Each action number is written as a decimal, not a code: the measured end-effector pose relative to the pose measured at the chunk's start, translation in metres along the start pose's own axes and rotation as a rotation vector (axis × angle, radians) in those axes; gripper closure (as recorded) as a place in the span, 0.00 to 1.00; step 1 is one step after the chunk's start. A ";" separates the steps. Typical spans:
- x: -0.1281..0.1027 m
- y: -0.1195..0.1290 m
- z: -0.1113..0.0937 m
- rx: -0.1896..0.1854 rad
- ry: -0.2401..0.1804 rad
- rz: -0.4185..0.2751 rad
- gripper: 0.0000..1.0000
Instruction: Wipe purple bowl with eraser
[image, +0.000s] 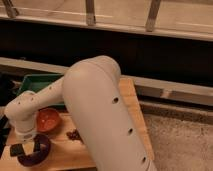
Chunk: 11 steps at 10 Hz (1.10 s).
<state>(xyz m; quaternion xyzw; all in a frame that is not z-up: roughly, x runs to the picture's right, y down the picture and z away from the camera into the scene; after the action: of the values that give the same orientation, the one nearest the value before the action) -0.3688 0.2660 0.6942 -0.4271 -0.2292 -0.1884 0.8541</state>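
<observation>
The dark purple bowl (36, 154) sits at the front left of the wooden table (131, 107), just above the bottom edge of the view. My gripper (26, 144) hangs from the white wrist straight down over the bowl's left rim. A small black block (17, 149) shows at the gripper's tip against that rim. It may be the eraser, but I cannot tell it from the gripper's own parts. My big white arm fills the middle of the view and hides much of the table.
An orange-red bowl (48, 119) stands just behind the purple bowl. A cluster of dark reddish crumbs (74, 135) lies to its right. A green tray (39, 83) sits at the table's back left. A dark wall and railing run behind.
</observation>
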 end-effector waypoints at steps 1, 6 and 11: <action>-0.013 0.004 0.003 -0.008 0.006 -0.030 1.00; -0.005 0.035 0.013 -0.071 0.047 -0.011 1.00; 0.032 0.000 -0.005 -0.025 0.081 0.041 1.00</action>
<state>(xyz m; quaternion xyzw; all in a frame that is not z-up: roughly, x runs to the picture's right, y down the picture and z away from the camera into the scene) -0.3410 0.2579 0.7089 -0.4343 -0.1834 -0.1909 0.8610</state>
